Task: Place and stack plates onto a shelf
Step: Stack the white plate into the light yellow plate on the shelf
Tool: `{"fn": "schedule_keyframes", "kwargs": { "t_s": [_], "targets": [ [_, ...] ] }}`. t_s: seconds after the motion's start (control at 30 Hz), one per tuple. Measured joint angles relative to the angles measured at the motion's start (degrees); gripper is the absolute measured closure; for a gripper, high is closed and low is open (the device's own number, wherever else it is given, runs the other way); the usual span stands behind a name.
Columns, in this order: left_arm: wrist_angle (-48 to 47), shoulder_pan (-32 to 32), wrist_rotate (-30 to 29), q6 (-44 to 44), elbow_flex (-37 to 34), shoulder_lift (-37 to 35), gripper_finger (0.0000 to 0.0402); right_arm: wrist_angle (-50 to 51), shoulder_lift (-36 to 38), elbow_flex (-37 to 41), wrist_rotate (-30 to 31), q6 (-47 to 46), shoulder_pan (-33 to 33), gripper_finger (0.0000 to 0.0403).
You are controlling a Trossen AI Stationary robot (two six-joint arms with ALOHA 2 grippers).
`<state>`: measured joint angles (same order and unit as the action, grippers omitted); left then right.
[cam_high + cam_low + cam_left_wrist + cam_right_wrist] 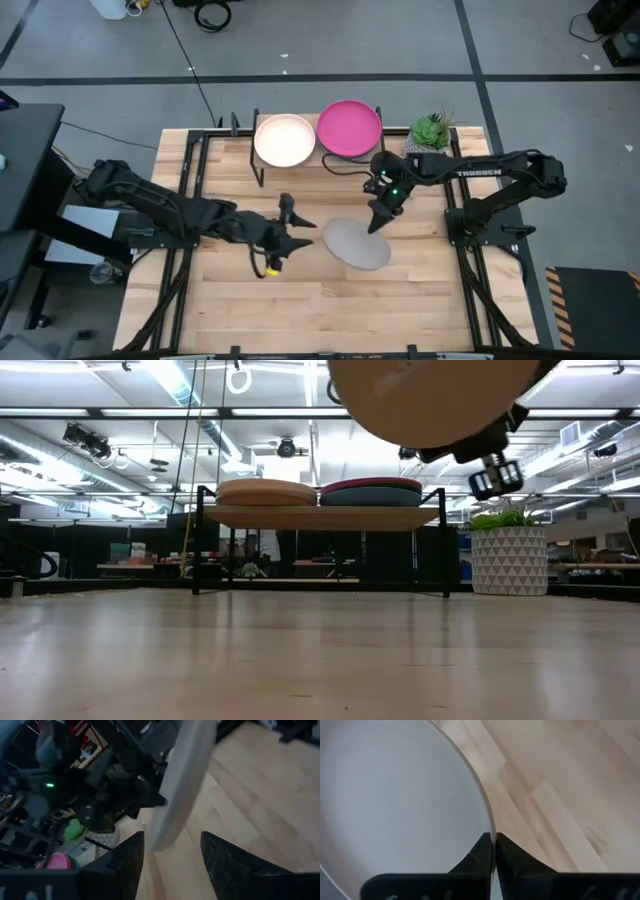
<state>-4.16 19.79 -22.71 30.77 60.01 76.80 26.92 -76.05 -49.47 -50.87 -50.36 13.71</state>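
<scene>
The grey plate [356,243] hangs in the air in front of the shelf [322,517], pinched at its thin rim by the right gripper [494,851]. It looks stiff, light and smooth, so this edge hold could slip. The left gripper [283,243], fingers half open, waits beside it. Two stacks sit on the shelf, topped by a cream plate [285,139] and a magenta plate [349,127].

The shelf [300,160] top carries 2 stacks, a cream plate [285,139] and a magenta plate [349,128], so only the space above them is free. A potted plant [431,131] blocks the right end. The table [400,300] front is open.
</scene>
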Motion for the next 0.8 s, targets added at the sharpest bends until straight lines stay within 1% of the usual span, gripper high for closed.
{"fn": "schedule_keyframes", "kwargs": {
  "t_s": [0.1, 0.2, 0.33, 0.43, 0.63, 0.8],
  "targets": [
    [2.2, 0.0, -2.1, 2.4, 0.0, 2.6, 0.0198, -4.2, -1.8, 0.0, -1.0, -2.2, 0.2, 0.0386],
    [4.3, 0.0, -4.9, 3.4, 0.0, 4.3, 0.0198, -5.8, -3.8, 0.0, -2.5, -3.0, -0.1, 0.0387],
    [5.3, 0.0, -4.8, 3.4, 0.0, 5.0, 0.0198, -7.1, -5.7, 0.0, -3.1, -3.3, -0.5, 0.0386],
    [5.4, 0.0, -2.3, 3.4, 0.0, 5.1, 0.0204, -9.4, -6.4, 0.0, -3.2, -4.7, -0.5, 0.0386],
    [5.7, -0.1, -1.5, 3.5, 0.0, 5.1, 0.0249, -14.8, -6.9, 0.0, -3.7, -8.1, -0.5, 0.0386],
    [5.6, 0.0, -1.0, 3.8, 0.0, 5.1, 0.0293, -15.6, -7.0, 0.0, -4.4, -8.9, -0.5, 0.0381]
  ]
}}
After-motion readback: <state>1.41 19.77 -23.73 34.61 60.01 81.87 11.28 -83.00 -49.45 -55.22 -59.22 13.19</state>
